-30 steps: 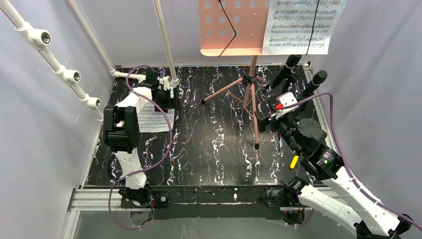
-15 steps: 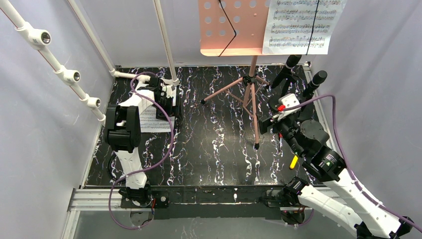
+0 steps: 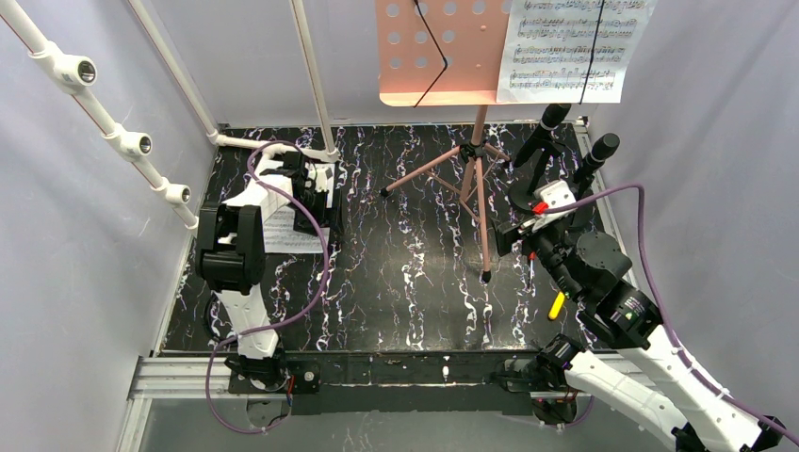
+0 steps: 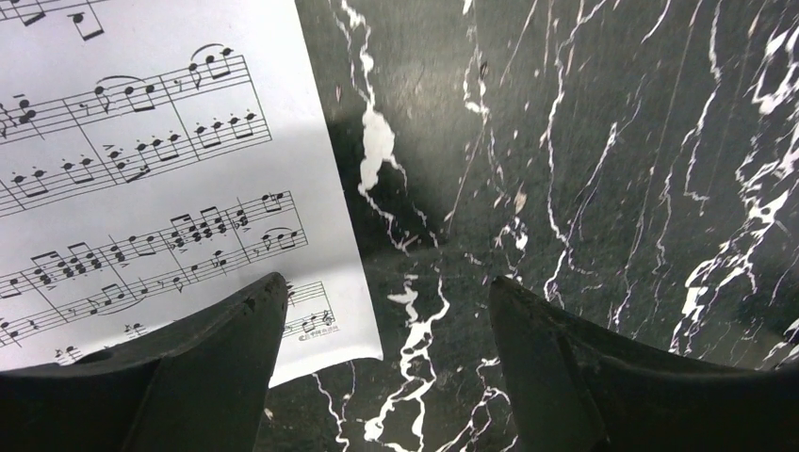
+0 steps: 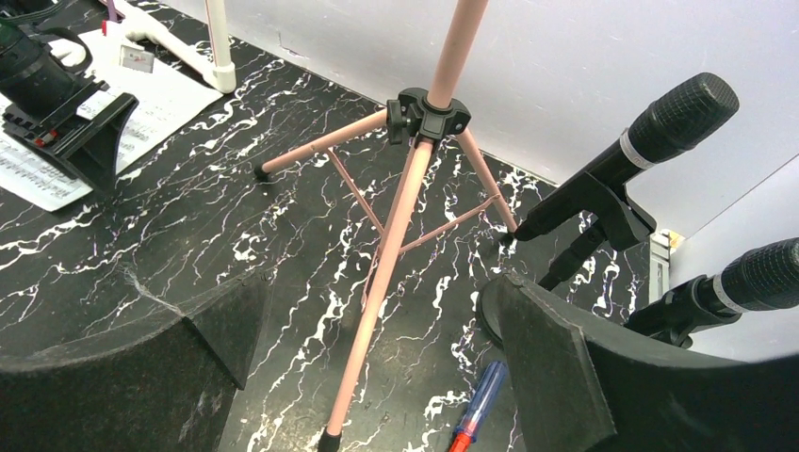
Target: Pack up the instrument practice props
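Hovering low and spread apart, the left hand [image 4: 384, 287] straddles the edge of a sheet-music page [image 4: 160, 179] lying flat on the marbled tabletop [image 4: 612, 141]; the right hand [image 5: 377, 282], spread wide and empty, faces the pink tripod legs [image 5: 396, 226], a black microphone [image 5: 674, 113] and a second microphone [image 5: 763, 273] just beside them

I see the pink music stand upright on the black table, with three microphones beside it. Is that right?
Not three: just a far microphone and a near microphone stand beside the upright pink music stand on the black table, as the top external view shows.
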`<state>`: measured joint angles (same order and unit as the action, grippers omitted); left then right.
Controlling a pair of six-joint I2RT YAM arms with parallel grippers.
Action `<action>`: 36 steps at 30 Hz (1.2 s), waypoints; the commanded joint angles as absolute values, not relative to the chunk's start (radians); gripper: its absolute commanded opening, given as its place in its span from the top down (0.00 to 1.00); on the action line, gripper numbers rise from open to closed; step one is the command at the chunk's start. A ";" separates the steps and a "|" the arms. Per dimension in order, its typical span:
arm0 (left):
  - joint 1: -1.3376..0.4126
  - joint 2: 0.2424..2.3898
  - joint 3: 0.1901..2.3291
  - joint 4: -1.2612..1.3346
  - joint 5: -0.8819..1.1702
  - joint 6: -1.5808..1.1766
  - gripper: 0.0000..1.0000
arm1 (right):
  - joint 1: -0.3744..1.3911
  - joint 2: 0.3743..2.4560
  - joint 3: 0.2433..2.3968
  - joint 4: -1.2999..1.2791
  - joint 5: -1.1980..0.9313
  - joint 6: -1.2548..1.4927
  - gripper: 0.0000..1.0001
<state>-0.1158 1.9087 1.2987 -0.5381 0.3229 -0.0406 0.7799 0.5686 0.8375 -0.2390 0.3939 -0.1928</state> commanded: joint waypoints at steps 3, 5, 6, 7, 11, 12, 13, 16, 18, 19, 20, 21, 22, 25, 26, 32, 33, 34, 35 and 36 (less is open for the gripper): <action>-0.124 1.880 1.224 -0.669 0.260 -0.023 0.23 | 0.781 0.554 0.863 -0.214 0.404 -0.185 0.01; -0.126 1.878 1.213 -0.674 0.252 -0.023 0.23 | 0.781 0.552 0.859 -0.212 0.402 -0.184 0.01; -0.126 1.875 1.209 -0.677 0.244 -0.023 0.23 | 0.781 0.552 0.858 -0.210 0.402 -0.184 0.01; -0.127 1.871 1.206 -0.677 0.238 -0.022 0.23 | 0.781 0.552 0.858 -0.210 0.401 -0.183 0.01; -0.133 1.853 1.216 -0.686 0.217 -0.013 0.23 | 0.781 0.555 0.854 -0.205 0.398 -0.184 0.01; -0.134 1.846 1.216 -0.689 0.213 -0.011 0.23 | 0.781 0.556 0.856 -0.205 0.397 -0.183 0.01; -0.135 1.841 1.213 -0.690 0.208 -0.009 0.23 | 0.781 0.557 0.857 -0.206 0.395 -0.184 0.01; -0.136 1.830 1.206 -0.694 0.187 -0.006 0.23 | 0.781 0.556 0.857 -0.203 0.395 -0.183 0.01; -0.141 1.814 1.214 -0.695 0.176 -0.006 0.23 | 0.781 0.557 0.862 -0.200 0.393 -0.184 0.01; -0.144 1.802 1.219 -0.693 0.182 -0.006 0.23 | 0.781 0.559 0.867 -0.201 0.389 -0.184 0.01; -0.145 1.786 1.223 -0.690 0.194 -0.007 0.23 | 0.781 0.563 0.874 -0.202 0.384 -0.184 0.01; -0.146 1.770 1.226 -0.685 0.208 -0.011 0.23 | 0.781 0.569 0.884 -0.207 0.379 -0.183 0.01; -0.146 1.748 1.230 -0.682 0.221 -0.017 0.23 | 0.782 0.572 0.894 -0.210 0.378 -0.183 0.01; -0.150 1.677 1.237 -0.670 0.250 -0.032 0.23 | 0.781 0.591 0.941 -0.228 0.381 -0.184 0.01; -0.151 1.650 1.240 -0.668 0.258 -0.036 0.23 | 0.781 0.601 0.959 -0.240 0.390 -0.182 0.01; -0.165 1.453 1.264 -0.645 0.290 -0.081 0.23 | 0.782 0.688 1.073 -0.307 0.430 -0.161 0.01; -0.168 1.422 1.265 -0.632 0.295 -0.095 0.23 | 0.781 0.703 1.083 -0.310 0.436 -0.160 0.01; -0.172 1.393 1.268 -0.616 0.302 -0.107 0.23 | 0.782 0.716 1.090 -0.313 0.444 -0.158 0.01; -0.178 1.363 1.271 -0.603 0.314 -0.120 0.23 | 0.781 0.733 1.099 -0.315 0.455 -0.152 0.01; -0.185 1.336 1.275 -0.593 0.320 -0.134 0.23 | 0.781 0.757 1.109 -0.323 0.465 -0.147 0.01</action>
